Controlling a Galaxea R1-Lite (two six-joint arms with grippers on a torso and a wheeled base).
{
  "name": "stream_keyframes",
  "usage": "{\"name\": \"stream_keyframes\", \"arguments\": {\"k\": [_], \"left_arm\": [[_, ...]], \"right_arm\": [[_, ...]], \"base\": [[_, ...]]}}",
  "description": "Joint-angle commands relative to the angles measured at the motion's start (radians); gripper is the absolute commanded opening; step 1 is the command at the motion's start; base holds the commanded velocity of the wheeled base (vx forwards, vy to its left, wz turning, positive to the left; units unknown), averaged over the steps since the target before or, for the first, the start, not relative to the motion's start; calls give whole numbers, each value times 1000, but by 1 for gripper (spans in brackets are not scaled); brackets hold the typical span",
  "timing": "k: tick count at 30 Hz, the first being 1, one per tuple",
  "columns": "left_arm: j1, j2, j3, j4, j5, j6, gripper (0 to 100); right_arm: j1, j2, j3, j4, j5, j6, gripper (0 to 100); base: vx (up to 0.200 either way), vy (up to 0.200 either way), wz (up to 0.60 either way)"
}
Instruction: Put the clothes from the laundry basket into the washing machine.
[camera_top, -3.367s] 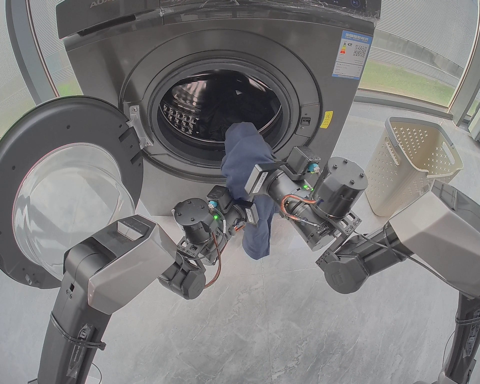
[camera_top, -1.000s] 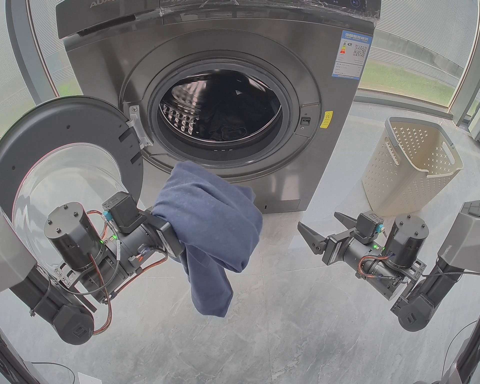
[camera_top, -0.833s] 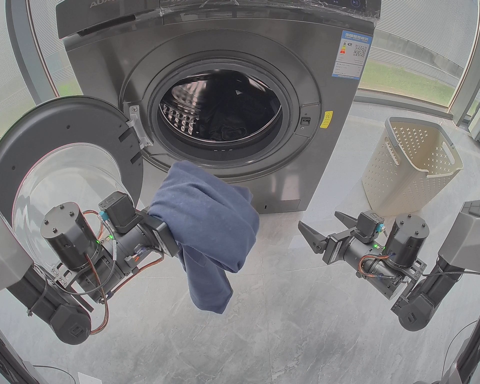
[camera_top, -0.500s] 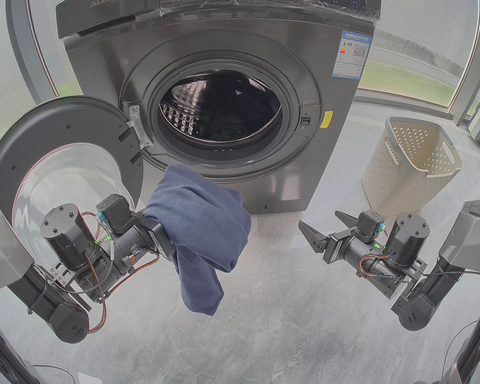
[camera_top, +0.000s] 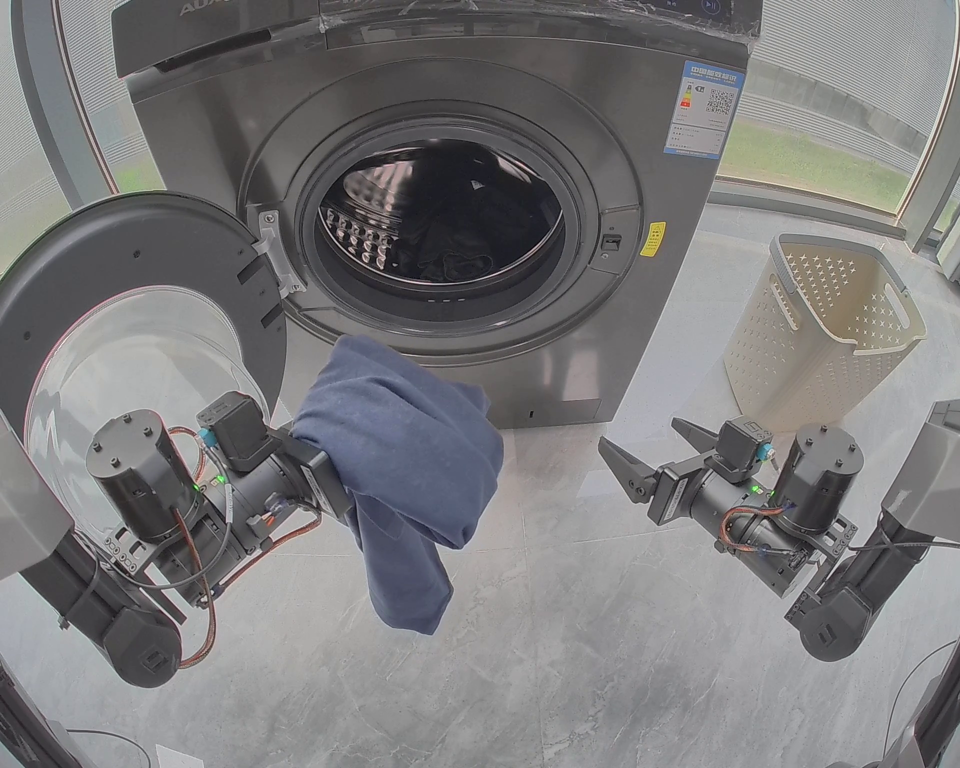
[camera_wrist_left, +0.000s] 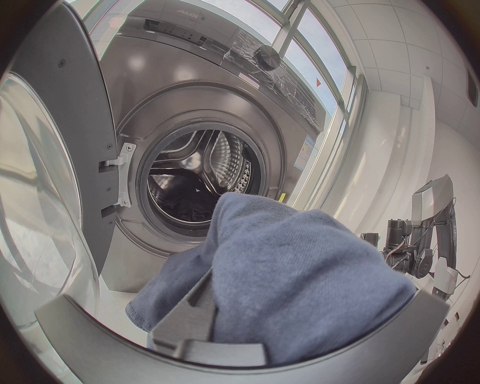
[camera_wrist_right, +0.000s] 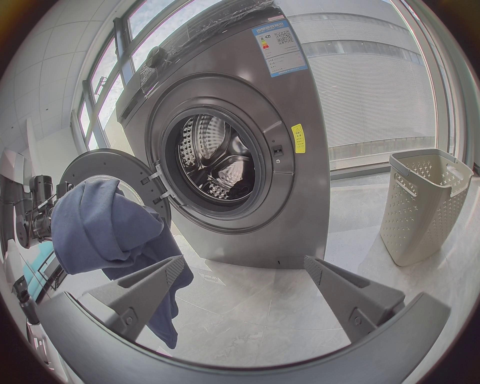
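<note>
Dark-grey metal front-loading washing machine (camera_top: 620, 150) is standing before tall glass windows (camera_top: 840, 120). Its round glass-centred door (camera_top: 130, 250) is hanging wide open on the robot's left. Its steel drum (camera_top: 440, 225) is facing the arms with dark clothes (camera_top: 450, 250) lying inside.

Pale grey marbled tile floor (camera_top: 560, 640) is stretching from the machine's foot toward both arms, giving open room between them. Cream perforated plastic laundry basket (camera_top: 790, 350) is standing upright on that floor to the right of the machine, near it but apart.

Blue cloth garment (camera_top: 410, 450) is hanging in the air below and in front of the drum's mouth, outside the machine, its tail dangling above the floor. It is draping over the left hand (camera_top: 335, 480), which is gripping it. That hand is pointing toward the machine just beside the open door, one finger (camera_wrist_left: 190, 315) showing beneath the cloth.

Right hand (camera_top: 637, 434) is hovering well above the floor, in front of the gap between the machine's lower right corner and the basket. Its fingers are spreading wide, well apart from the garment.
</note>
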Motion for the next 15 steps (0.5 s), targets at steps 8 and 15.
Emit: {"name": "stream_keyframes", "arguments": {"k": [8,15], "left_arm": [[-2,6,-1,1,2,2,0],[1,18,-1,-1,2,32,0]], "right_arm": [[0,1,3,-1,1,1,100],[0,1,4,-1,0,1,100]], "base": [[25,0,0],[143,0,0]]}}
